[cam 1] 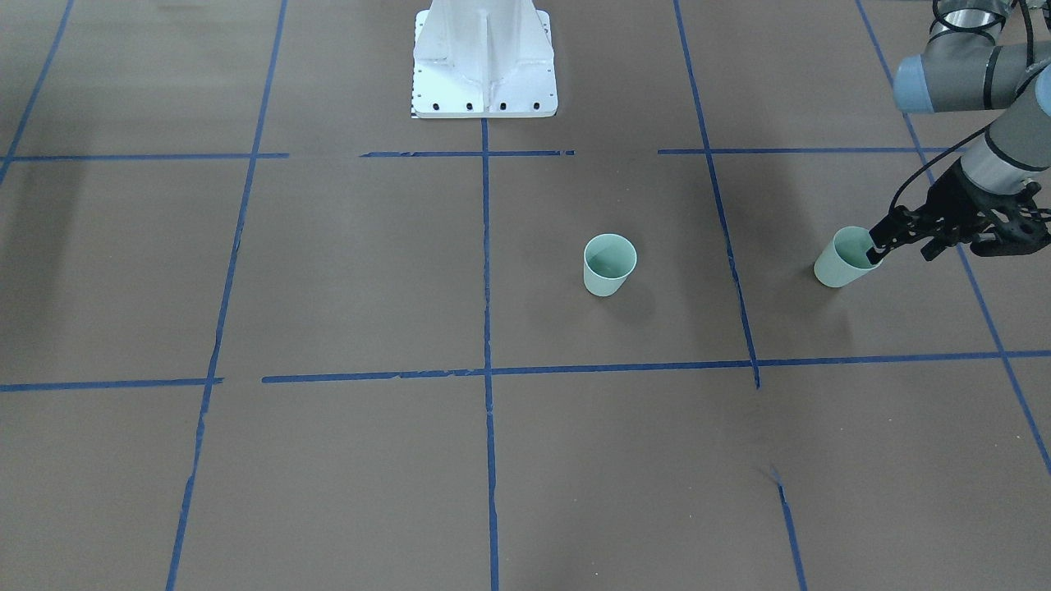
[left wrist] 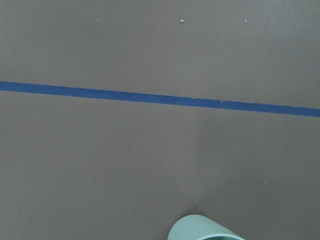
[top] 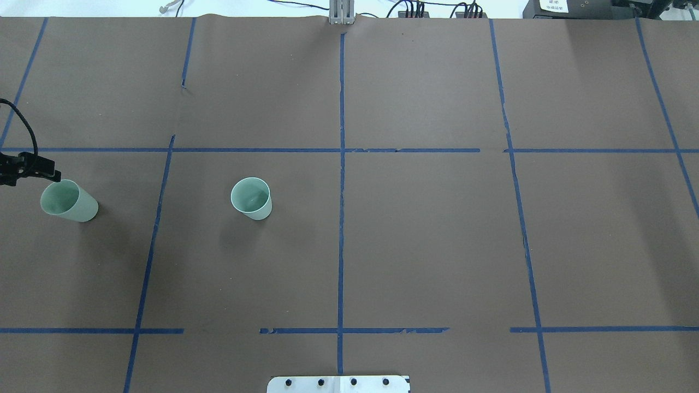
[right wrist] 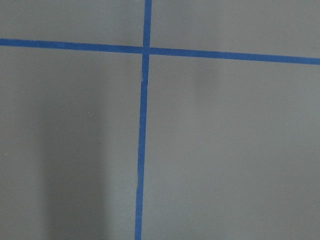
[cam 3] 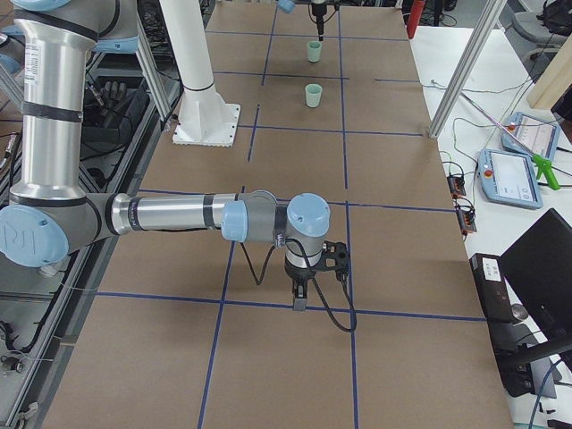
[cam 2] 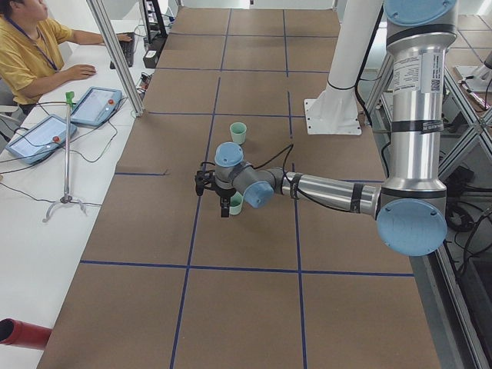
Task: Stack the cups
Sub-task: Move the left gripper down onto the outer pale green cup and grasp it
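Two pale mint-green cups stand on the brown table. One cup (cam 1: 609,264) (top: 252,199) stands upright and alone near the middle. The other cup (cam 1: 839,267) (top: 73,204) is at the table's left end. My left gripper (cam 1: 874,245) (top: 54,176) is open near that cup's rim. Its base touches the table. The left wrist view shows only a bit of the rim (left wrist: 205,229). My right gripper (cam 3: 299,302) hangs over bare table, shows only in the exterior right view, and I cannot tell its state.
Blue tape lines (top: 341,218) divide the table into squares. The white robot pedestal (cam 1: 484,66) stands at the robot's edge. An operator (cam 2: 31,46) sits at a side table with tablets (cam 2: 92,104) beyond the far edge.
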You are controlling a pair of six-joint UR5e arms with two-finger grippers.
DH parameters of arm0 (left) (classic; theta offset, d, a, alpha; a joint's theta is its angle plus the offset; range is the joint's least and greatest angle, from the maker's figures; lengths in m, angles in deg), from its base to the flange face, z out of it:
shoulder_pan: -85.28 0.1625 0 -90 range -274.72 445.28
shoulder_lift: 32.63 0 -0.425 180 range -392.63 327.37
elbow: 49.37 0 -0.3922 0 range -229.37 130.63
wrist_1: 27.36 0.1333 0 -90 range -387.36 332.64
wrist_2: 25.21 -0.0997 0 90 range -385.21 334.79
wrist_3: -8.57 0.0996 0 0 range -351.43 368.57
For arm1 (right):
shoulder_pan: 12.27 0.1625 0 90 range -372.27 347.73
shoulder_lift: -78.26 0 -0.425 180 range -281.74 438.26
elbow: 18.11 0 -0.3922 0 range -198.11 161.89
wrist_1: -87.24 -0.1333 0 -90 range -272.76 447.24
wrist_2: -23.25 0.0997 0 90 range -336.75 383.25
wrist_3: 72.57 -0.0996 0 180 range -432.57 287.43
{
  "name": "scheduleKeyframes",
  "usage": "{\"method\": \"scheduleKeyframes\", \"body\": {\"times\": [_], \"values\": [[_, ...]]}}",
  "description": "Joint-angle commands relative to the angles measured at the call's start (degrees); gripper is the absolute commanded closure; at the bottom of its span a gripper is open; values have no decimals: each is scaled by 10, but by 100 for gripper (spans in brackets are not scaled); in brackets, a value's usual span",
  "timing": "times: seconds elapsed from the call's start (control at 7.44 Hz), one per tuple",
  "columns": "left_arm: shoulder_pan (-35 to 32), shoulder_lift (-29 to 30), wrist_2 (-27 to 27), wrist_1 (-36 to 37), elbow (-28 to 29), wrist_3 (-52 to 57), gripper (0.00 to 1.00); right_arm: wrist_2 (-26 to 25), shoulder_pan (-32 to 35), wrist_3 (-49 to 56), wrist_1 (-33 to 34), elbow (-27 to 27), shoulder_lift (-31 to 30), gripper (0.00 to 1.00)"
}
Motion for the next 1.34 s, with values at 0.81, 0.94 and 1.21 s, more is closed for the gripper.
{"method": "scheduleKeyframes", "body": {"times": [0.81,0.94,1.21], "values": [[44,-20,-1,-21,6,-8,99,0,0,0,0,0,0,0],[44,-20,0,-21,1,-8,100,0,0,0,0,0,0,0],[43,-15,57,-18,1,-2,100,0,0,0,0,0,0,0]]}}
